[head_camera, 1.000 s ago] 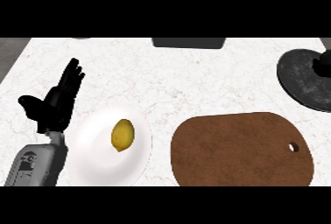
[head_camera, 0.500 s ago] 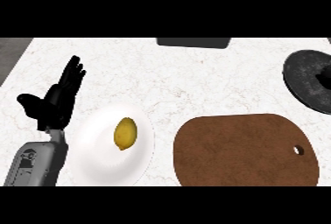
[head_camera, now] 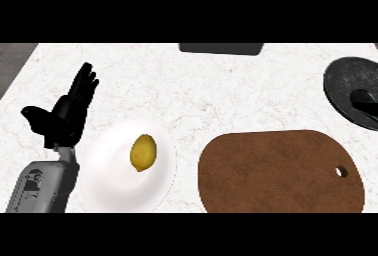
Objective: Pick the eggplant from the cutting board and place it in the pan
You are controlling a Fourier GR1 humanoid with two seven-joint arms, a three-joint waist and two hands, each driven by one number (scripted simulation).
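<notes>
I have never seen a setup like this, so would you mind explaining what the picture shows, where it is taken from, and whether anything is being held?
The picture is taken as if from a humanoid robot's head, looking steeply down at a white marbled counter. At the view's left, a grey forearm ends in the left robot hand, black, open, fingers up, resting and holding nothing. The right robot hand is out of view.

Beside that hand lies a white plate with a yellow lemon-like fruit on it. To its right is a brown cutting board with a small hole near its right edge; nothing lies on its visible part. At the right edge sits a dark pan, partly cut off. A dark object shows at the top edge. An eggplant is partly visible in the pan.
</notes>
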